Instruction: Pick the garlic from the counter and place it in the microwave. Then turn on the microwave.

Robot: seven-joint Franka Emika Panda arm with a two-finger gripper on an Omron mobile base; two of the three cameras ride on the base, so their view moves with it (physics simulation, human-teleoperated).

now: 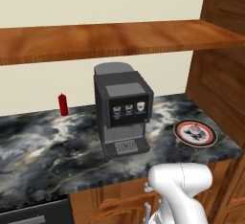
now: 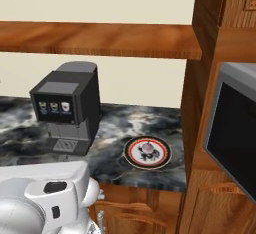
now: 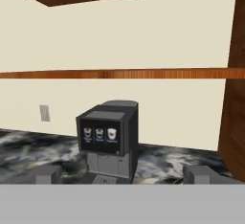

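first step, reach not begun: pincer [image 3: 122, 174] spread wide, nothing held. garlic [image 2: 148, 150] seen on plate [image 2: 131, 154] right of coffee machine [image 2: 67, 105]; descent onto it called for.

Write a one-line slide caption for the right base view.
Garlic sits on a red-rimmed plate on the marble counter, between the coffee machine and the microwave.

No legible text, brand or nos. anywhere. Coffee machine [image 1: 123, 108]: three small cup icons on its black front panel, tiny captions under them too blurred to read. Plate [image 1: 194, 133], right of machine: dark central motif, no lettering made out.
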